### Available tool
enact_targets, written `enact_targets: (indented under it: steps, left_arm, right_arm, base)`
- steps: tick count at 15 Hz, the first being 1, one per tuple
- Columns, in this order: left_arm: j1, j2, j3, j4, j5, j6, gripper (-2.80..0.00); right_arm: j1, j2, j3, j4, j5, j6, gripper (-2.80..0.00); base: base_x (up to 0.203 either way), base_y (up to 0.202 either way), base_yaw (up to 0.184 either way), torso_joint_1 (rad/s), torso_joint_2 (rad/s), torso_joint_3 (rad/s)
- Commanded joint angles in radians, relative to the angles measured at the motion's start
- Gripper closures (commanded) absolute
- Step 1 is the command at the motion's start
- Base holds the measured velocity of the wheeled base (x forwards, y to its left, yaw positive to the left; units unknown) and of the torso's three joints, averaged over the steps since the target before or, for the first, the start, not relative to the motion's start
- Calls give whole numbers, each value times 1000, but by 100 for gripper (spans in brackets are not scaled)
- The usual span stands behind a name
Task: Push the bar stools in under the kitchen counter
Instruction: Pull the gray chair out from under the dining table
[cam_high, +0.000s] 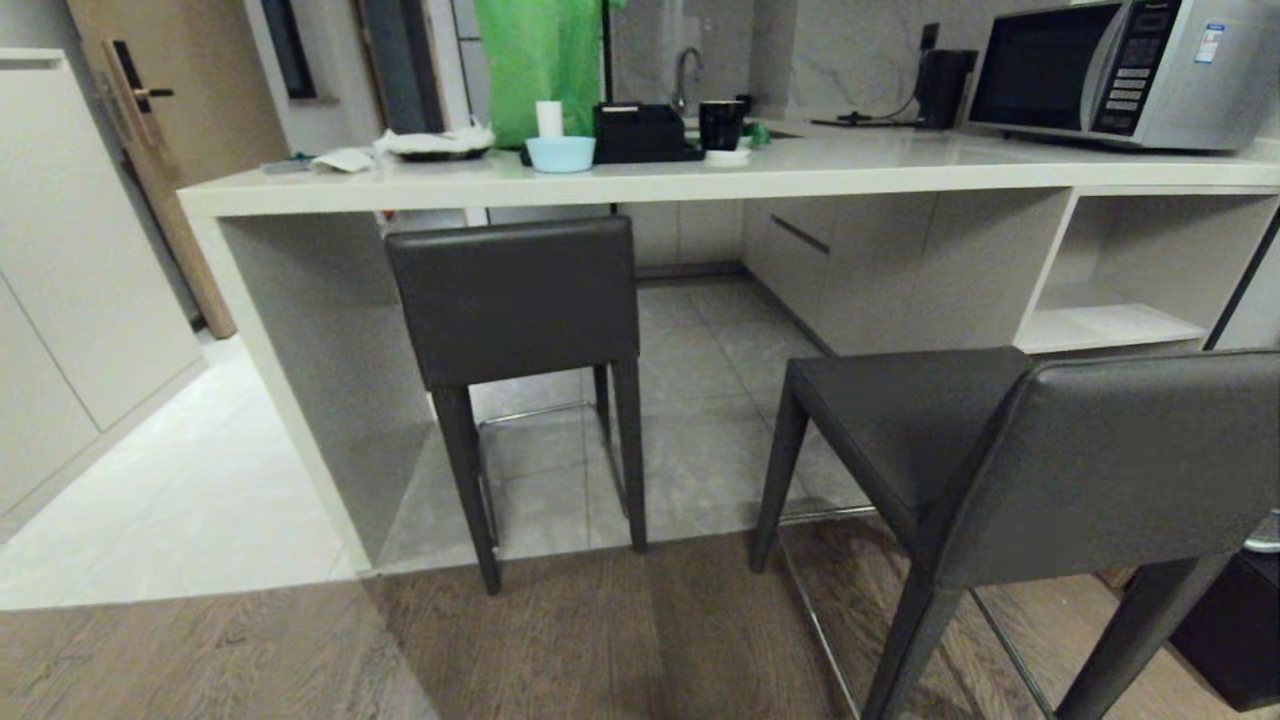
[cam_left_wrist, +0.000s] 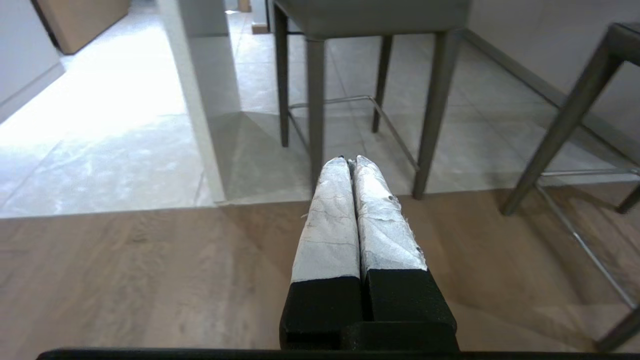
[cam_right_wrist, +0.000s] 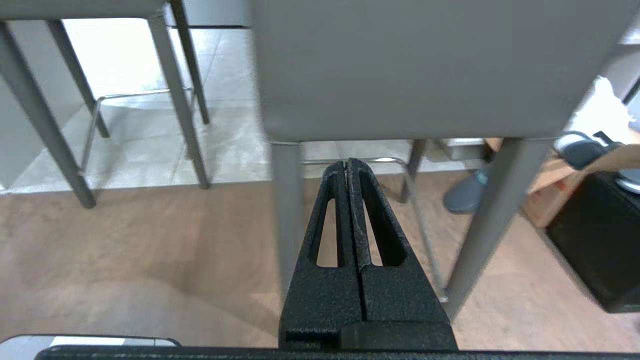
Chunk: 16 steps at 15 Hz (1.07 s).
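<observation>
Wood flooring (cam_left_wrist: 125, 280) meets pale tile under the kitchen counter (cam_high: 640, 180) ahead of me. My left gripper (cam_left_wrist: 350, 161) hangs low over the wood, its taped fingers (cam_left_wrist: 330, 220) pressed together on nothing, pointing at the legs of the left bar stool (cam_high: 515, 300), which stands tucked under the worktop edge with its backrest toward me. My right gripper (cam_right_wrist: 348, 162), jaws likewise closed and empty, sits just behind the backrest of the right bar stool (cam_high: 1050, 470), which stands out on the wood, clear of the counter. A microwave (cam_high: 1120, 70) and a blue bowl (cam_high: 560, 153) rest on the worktop.
</observation>
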Motion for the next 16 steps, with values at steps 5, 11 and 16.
enact_targets:
  steps: [5, 11, 16]
  left_arm:
    - [1, 0, 2, 0, 0, -1, 0]
    - [1, 0, 2, 0, 0, -1, 0]
    - [1, 0, 1, 0, 0, -1, 0]
  right_arm:
    - [1, 1, 0, 0, -1, 0, 0]
    - [1, 1, 0, 0, -6, 0, 0]
    - [1, 1, 0, 0, -6, 0, 0]
  base:
    - [0, 192, 0, 1, 3, 1]
    - [0, 39, 0, 0, 1, 1]
    - [159, 0, 4, 1, 3, 3]
